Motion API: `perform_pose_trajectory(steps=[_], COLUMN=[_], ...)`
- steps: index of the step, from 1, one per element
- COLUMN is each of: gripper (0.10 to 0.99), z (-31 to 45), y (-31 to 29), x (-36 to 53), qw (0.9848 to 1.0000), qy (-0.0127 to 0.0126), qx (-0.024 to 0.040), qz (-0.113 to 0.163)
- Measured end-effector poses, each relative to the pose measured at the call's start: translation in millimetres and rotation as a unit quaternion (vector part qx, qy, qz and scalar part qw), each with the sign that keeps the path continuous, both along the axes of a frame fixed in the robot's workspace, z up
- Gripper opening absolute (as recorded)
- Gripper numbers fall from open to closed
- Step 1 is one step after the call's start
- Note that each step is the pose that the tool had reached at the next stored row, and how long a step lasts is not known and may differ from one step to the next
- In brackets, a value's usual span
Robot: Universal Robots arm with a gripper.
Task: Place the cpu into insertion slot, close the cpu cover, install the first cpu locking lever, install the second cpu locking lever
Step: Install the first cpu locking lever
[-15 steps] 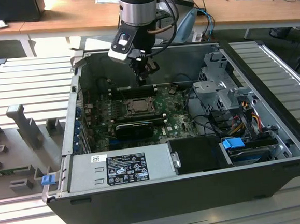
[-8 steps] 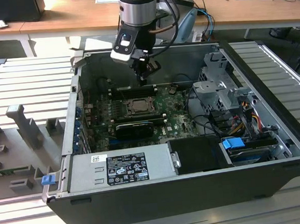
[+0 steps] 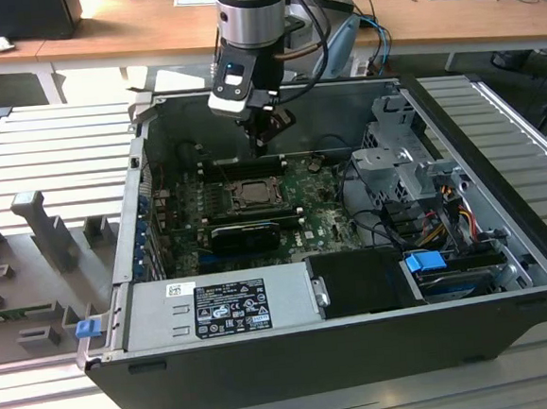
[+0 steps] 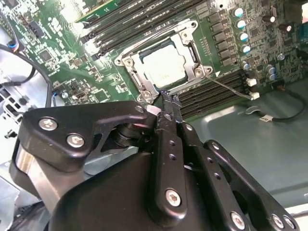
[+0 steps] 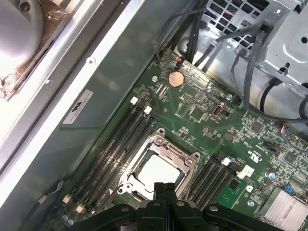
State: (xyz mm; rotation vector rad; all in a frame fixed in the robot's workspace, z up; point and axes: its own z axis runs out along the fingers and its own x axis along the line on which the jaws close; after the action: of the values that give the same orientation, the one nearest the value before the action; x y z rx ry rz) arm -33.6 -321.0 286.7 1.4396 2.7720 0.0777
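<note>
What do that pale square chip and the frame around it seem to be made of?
The cpu looks metal-topped: pale silver, glaring almost white in the light. The cpu cover seems to be thin stamped sheet metal, shiny, with glints along its bent edges and tabs.

A ribbed grey bench carries an open computer case (plus grey fixtures).

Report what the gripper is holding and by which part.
Nothing is held: the gripper is shut with nothing between its fingers, close to the cpu cover.
</note>
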Motion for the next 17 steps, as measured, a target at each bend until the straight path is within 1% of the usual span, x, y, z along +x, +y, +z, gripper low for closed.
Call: perform_pose_trajectory(steps=[1,2,5,6,7,8,9,10,11,12,13,15,16,17], gripper=[0.106,0.106,0.106,0.106,0.106,0.106,0.106,0.106,0.106,0.106,0.106,0.106,0.106,0.106], z=[0.0,0.0,0.0,0.0,-0.1,-0.1,-0.1,-0.1,-0.1,0.0,0.0,-0.3,-0.5,-0.6], y=[0.0,0.0,0.0,0.0,0.1,0.0,0.0,0.0,0.0,0.0,0.0,0.0,0.0,0.0], x=[0.0,-0.1,0.0,0.0,0.0,0.0,0.0,0.0,-0.1,-0.1,0.0,-0.1,0.0,0.0], qw=[0.9999,0.9999,0.9996,0.9993,0.999,0.9986,0.9984,0.9982,0.9981,0.998,0.9979,0.9974,0.9961,0.995], qy=[-0.0021,-0.0032,-0.0082,-0.011,-0.0123,-0.012,-0.0103,-0.0069,-0.0008,0.0016,0.0034,0.0041,0.0042,0.0042], qx=[0.0,-0.0001,0.0,-0.0001,0.0001,0.0003,0.0005,0.0008,0.0014,0.0018,0.0019,0.0019,0.0019,0.0019], qz=[0.011,0.014,0.028,0.035,0.043,0.051,0.056,0.059,0.062,0.062,0.065,0.071,0.088,0.099])
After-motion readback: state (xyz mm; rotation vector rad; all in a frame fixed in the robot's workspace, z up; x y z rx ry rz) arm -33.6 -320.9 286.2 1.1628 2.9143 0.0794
